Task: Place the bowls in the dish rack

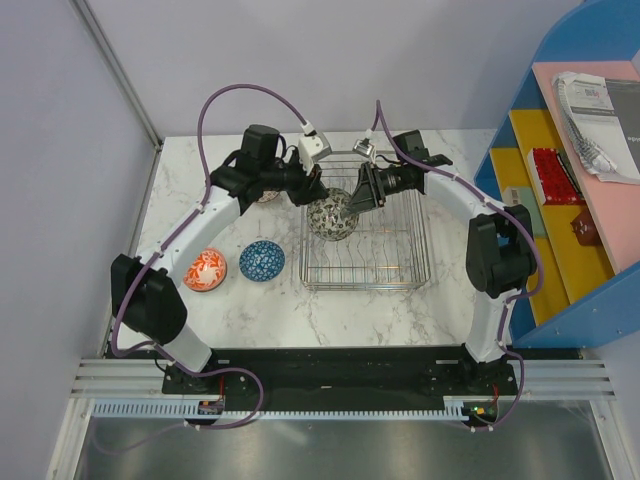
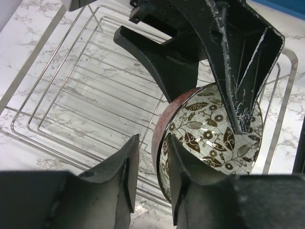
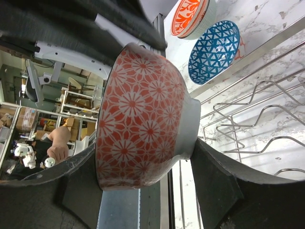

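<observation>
A bowl (image 1: pixel 332 218), orange-red flowers outside and dark leaf pattern inside (image 2: pixel 209 138), hangs on its side over the left end of the dish rack (image 1: pixel 365 287). My right gripper (image 1: pixel 357 198) is shut on it, one finger inside and one on the pale base, as the right wrist view (image 3: pixel 145 157) shows. My left gripper (image 2: pixel 151 140) is open and straddles the bowl's rim, with a gap at the outer wall. An orange bowl (image 1: pixel 205 270) and a blue bowl (image 1: pixel 262 260) sit on the table left of the rack.
The rack's wire floor (image 2: pixel 71 95) and tines (image 3: pixel 267 124) lie under the held bowl. A blue and yellow shelf unit (image 1: pixel 560 200) stands at the right. A small patterned object (image 1: pixel 266 196) is partly hidden under the left arm.
</observation>
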`<state>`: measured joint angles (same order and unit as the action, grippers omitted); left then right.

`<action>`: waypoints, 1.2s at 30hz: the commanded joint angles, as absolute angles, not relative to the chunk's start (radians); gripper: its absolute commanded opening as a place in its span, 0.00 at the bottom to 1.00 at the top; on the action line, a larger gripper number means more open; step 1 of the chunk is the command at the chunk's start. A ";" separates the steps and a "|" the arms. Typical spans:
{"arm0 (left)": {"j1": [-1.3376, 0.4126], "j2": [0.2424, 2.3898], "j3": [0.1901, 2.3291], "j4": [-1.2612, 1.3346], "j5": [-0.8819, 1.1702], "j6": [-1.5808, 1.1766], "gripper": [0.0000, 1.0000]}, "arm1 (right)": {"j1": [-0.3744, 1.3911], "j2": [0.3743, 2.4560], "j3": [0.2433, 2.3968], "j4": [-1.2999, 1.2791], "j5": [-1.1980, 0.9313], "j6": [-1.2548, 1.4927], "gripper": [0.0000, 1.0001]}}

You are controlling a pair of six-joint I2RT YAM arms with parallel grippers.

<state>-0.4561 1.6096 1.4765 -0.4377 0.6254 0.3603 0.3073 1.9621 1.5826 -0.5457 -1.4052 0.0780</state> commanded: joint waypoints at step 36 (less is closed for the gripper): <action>-0.002 1.355 1.085 -0.339 0.723 0.259 1.00 | 0.271 1.801 1.660 -0.495 -0.411 0.045 0.00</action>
